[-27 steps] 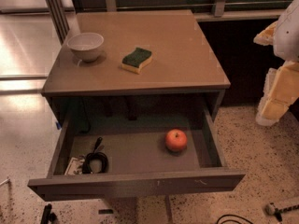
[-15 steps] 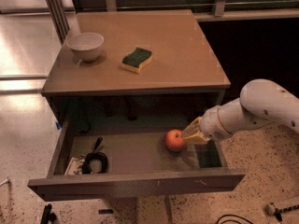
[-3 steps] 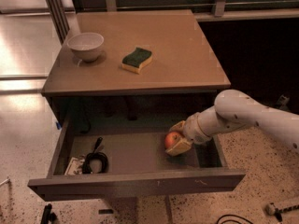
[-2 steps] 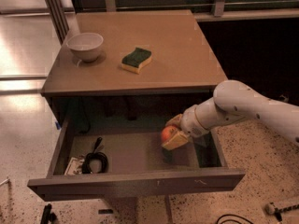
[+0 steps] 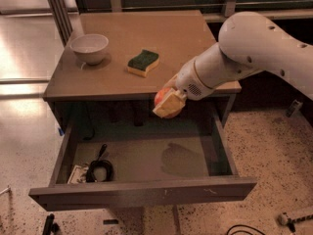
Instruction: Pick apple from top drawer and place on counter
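Observation:
My gripper (image 5: 167,103) is shut on the red-orange apple (image 5: 161,98) and holds it in the air above the open top drawer (image 5: 142,194), level with the front edge of the counter (image 5: 146,48). The white arm reaches in from the upper right. The fingers cover most of the apple; only its left side shows. The drawer is pulled far out, and the apple's shadow falls on its floor.
A white bowl (image 5: 89,48) stands at the counter's left. A green-and-yellow sponge (image 5: 143,62) lies near its middle. A black cable coil (image 5: 99,169) and a small card lie in the drawer's left front corner. Speckled floor surrounds the table.
The gripper has closed on the apple and lifted it up out of the drawer to the level of the counter's front edge. The arm has swung higher.

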### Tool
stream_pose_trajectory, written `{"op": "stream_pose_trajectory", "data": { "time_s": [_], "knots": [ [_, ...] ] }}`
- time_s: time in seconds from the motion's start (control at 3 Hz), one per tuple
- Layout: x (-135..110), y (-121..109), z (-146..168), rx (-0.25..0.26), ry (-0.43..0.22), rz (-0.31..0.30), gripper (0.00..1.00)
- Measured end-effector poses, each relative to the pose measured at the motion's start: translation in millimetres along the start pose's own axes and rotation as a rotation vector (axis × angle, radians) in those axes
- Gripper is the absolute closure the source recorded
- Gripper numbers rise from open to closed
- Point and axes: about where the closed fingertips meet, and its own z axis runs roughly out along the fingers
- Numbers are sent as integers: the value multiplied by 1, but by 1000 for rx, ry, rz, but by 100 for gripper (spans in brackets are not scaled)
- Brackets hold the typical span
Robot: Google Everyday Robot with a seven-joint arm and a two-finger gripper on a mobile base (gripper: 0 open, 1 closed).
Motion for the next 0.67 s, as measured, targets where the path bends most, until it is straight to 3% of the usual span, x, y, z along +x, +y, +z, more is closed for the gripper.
{"op": "stream_pose_trajectory", "data": {
  "time_s": [0.67],
  "knots": [
    [-1, -7, -5, 12, 9, 2, 100]
  ]
}}
